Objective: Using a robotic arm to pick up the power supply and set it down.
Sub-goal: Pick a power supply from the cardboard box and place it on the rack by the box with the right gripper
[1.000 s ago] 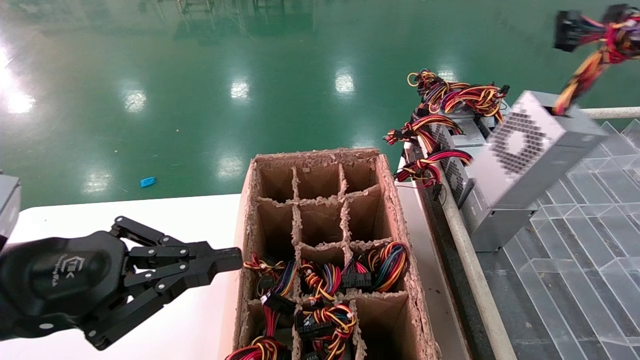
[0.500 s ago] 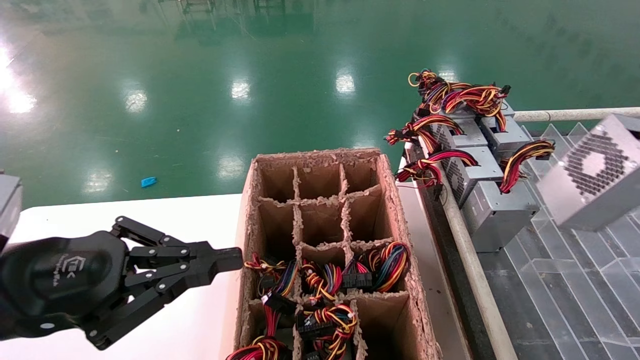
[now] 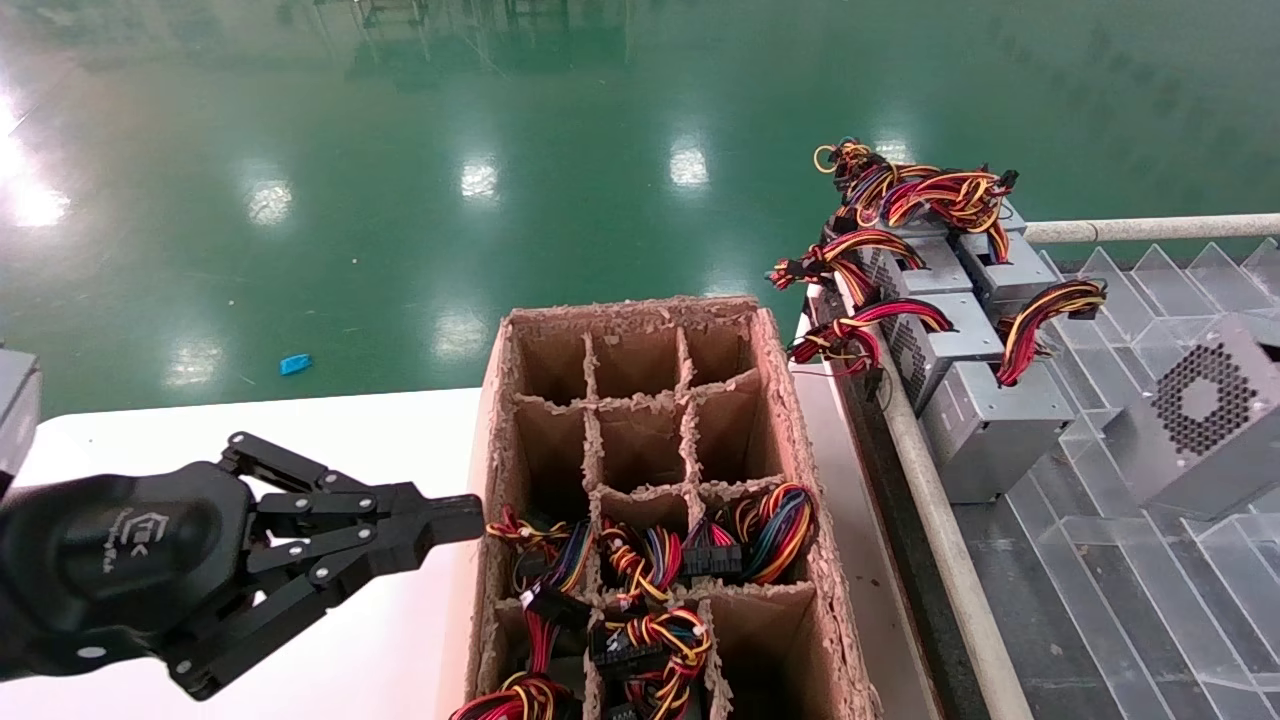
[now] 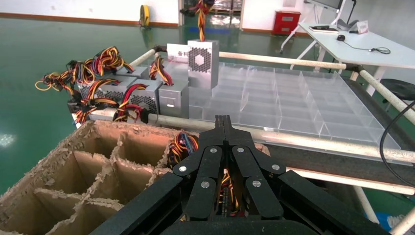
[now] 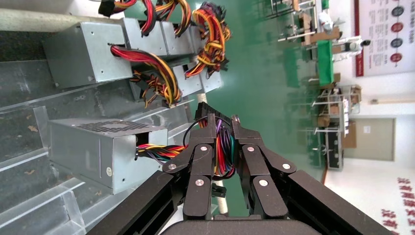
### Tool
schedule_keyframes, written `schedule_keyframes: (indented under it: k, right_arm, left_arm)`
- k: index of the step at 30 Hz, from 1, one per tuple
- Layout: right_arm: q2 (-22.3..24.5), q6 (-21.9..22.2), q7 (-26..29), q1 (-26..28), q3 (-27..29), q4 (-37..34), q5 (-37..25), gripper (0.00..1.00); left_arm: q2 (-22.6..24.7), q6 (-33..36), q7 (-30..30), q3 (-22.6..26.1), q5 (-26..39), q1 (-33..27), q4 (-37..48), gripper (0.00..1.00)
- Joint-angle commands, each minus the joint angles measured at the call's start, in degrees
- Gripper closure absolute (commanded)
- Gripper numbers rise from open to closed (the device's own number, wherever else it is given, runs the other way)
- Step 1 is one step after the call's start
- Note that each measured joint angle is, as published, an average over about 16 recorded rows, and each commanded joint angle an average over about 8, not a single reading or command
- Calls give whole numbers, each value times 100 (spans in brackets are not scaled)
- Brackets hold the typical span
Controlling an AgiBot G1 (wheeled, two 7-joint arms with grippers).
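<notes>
while the left gripper [image 3: 455, 520] idles pinched together, the right gripper [image 5: 221, 128] clamps the power supply's [image 5: 95, 149] wire bundle [image 5: 222, 152].

One cardboard box [image 3: 770, 400] stands on the one desk [image 3: 300, 430], three compartments across. The two rows at the box's far end, six compartments, are empty. The next row holds three wire bundles [image 3: 640, 555], and the row nearer holds two more. Nearer rows are cut off. Right of the box, at least four grey units [image 3: 990, 430] lie clustered, the farthest too buried in wires to count, and one power supply [image 3: 1200, 420] sits apart. Two pincers show: left pincer [image 3: 455, 520], right pincer [image 5: 222, 120].
</notes>
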Motion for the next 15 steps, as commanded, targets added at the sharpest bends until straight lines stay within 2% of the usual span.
schedule_keyframes:
  k: [1,15]
  right_arm:
    - [-24,182,28,-102,-103,-6,-20,100]
    - [-619,1883,-400,-885,-420,-9,231,100]
  left_arm:
    - [0,0,0,0,0,0,0,100]
    - [0,0,0,0,0,0,0,100]
